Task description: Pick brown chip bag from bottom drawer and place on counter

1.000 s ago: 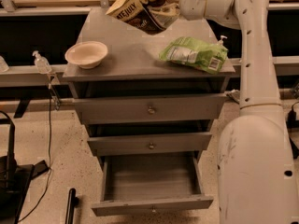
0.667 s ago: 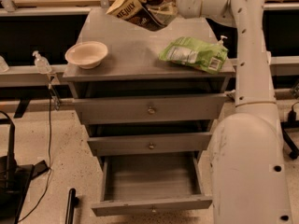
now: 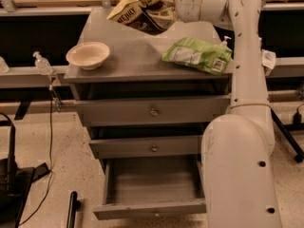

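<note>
The brown chip bag hangs tilted in the air above the back of the grey counter, its cream end pointing left. My gripper is opening at the bag's right end, and the white arm reaches in from the right. The bottom drawer is pulled open below, and its grey interior shows nothing inside.
A light green bag lies on the counter's right side. A cream bowl sits at its front left. The two upper drawers with knobs are closed. My arm's base stands beside the open drawer. A clear bottle stands to the left.
My wrist has shifted slightly left with the bag in it. The bag stays above the back of the counter. Nothing else moved, except my gripper opening.
</note>
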Available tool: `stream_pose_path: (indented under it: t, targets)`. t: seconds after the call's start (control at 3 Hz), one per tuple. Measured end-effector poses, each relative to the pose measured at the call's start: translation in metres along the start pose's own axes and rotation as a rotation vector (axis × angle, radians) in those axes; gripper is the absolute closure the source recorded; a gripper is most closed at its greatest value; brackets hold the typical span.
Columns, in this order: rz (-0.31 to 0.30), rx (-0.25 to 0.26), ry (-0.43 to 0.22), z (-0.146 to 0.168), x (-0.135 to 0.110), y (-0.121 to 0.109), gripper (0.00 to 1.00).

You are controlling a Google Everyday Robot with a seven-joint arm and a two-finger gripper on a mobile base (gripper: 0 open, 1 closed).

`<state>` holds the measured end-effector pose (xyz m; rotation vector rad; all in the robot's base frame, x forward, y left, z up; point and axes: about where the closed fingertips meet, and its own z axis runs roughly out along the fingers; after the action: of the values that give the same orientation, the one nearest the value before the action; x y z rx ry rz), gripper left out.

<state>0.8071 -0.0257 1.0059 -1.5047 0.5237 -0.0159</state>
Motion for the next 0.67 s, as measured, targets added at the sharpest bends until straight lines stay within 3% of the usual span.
stream_pose_path:
  t: [0.67]
  targets:
    - [0.002,-0.005,-0.012,0.0085,-0.0019,0.0029,0.30]
